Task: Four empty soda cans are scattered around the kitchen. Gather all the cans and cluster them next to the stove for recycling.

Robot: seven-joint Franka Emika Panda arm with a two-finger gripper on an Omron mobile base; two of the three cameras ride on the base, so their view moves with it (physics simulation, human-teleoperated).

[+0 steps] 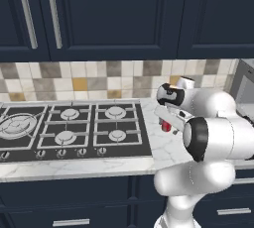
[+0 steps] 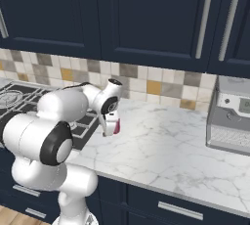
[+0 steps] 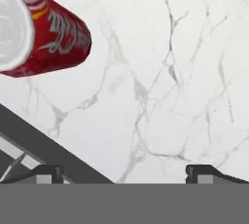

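A red soda can (image 3: 41, 33) stands upright on the white marble worktop (image 2: 161, 146), its long axis vertical and its silvery top facing up toward the tool, just to the right of the black stove (image 1: 74, 128). The tool (image 3: 124, 172) hangs above the worktop beside the can, fingers spread wide and holding nothing.
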